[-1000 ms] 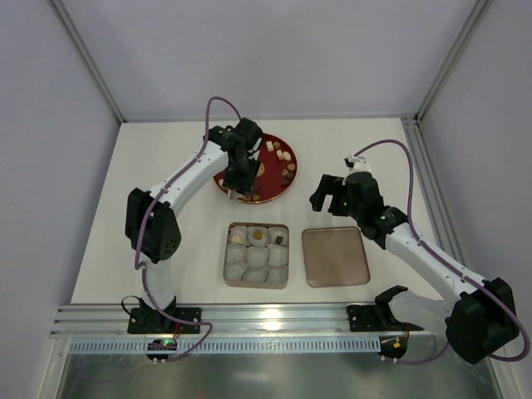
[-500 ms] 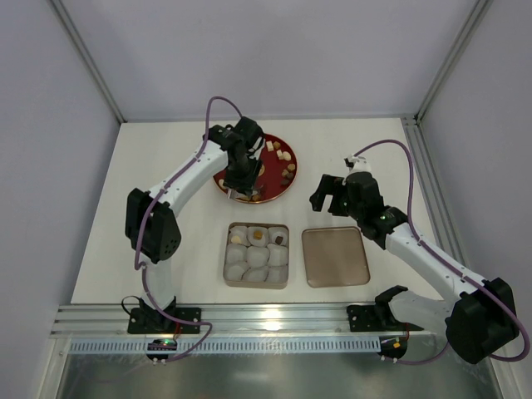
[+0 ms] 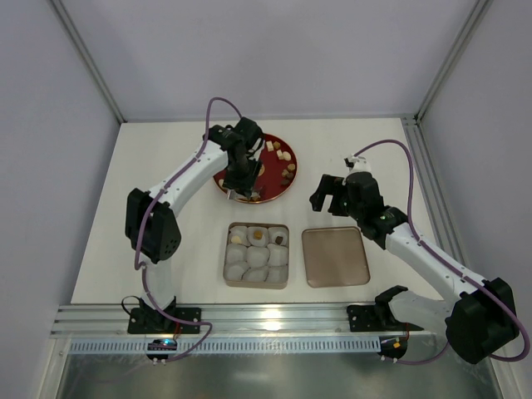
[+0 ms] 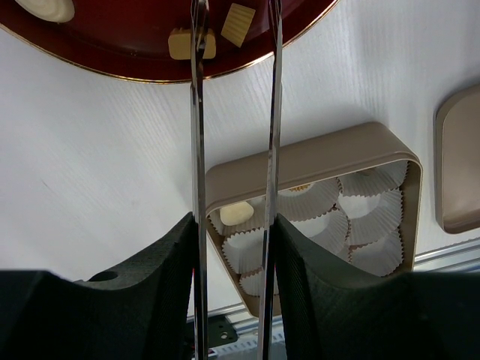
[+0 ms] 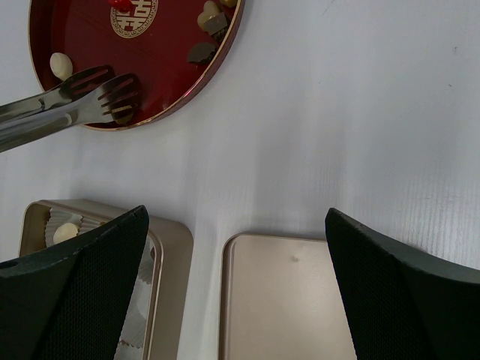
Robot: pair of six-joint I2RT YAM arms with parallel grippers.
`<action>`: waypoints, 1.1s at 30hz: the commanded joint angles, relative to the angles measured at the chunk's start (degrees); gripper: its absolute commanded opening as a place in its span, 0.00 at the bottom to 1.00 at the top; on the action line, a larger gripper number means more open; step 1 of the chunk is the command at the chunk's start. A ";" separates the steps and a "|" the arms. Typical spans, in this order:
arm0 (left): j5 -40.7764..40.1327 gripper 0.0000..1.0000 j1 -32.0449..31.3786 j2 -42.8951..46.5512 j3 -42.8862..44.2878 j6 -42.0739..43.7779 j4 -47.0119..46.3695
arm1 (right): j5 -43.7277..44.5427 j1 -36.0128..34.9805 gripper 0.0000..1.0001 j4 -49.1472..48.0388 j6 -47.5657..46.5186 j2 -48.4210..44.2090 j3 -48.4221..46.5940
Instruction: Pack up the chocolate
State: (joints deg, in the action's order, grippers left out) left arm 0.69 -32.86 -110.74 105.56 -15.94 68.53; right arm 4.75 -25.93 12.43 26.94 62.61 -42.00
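Found left gripper (image 4: 234,251) clamped on tongs (image 4: 196,150) at chocolate (image 5: 204,51) on plate (image 5: 165,67); noted right gripper (image 5: 236,225) wide open, empty, near lid (image 5: 285,300)

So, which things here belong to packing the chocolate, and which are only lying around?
For the job: chocolate, red plate, tongs in the left hand, box of paper cups, probably the lid.
Not in use: right hand, open and empty; metal rail.
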 commanded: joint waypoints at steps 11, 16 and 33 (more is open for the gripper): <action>-0.25 0.39 0.26 1.58 0.61 1.53 1.08 | -0.09 -0.35 1.00 -1.70 -0.40 -0.56 -0.54; -0.16 0.35 0.25 1.14 0.70 1.53 0.90 | -0.18 -0.35 1.00 -1.88 -0.31 -0.30 -0.54; -3.85 0.31 0.34 -2.73 7.55 0.39 -0.59 | -0.10 -0.35 1.00 -2.32 -0.22 0.23 -0.37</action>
State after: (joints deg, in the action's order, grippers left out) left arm -1.85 -32.86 -112.86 109.93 -15.66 68.88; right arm 4.75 -25.93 12.38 26.94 62.65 -42.00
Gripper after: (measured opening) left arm 0.316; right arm 0.996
